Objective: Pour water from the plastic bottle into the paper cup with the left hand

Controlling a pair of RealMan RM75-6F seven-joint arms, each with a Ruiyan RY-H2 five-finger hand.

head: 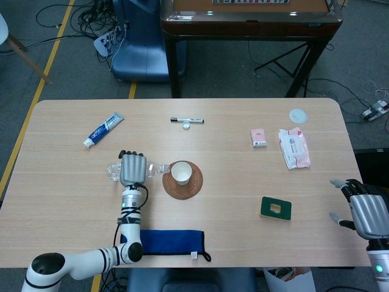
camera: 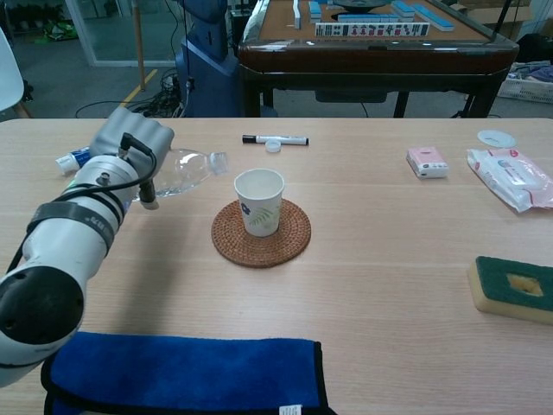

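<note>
The plastic bottle (camera: 186, 170) lies nearly level above the desk (camera: 389, 259), its open neck pointing at the paper cup (camera: 259, 201), which stands on a woven coaster (camera: 261, 232) just beside it. The left hand (camera: 130, 147) grips the bottle's body. The right hand (head: 363, 210) hangs off the desk's edge, fingers apart, holding nothing.

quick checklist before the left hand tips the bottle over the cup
1. Left hand grips plastic bottle: ok.
2. Bottle cap off: ok, neck looks open; a small white cap lies by the marker.
3. Bottle mouth above paper cup: not ok, it sits left of the rim.
4. Cup upright on the coaster: ok.
5. Water in bottle: cannot tell.
6. Right hand away from cup: ok.
</note>
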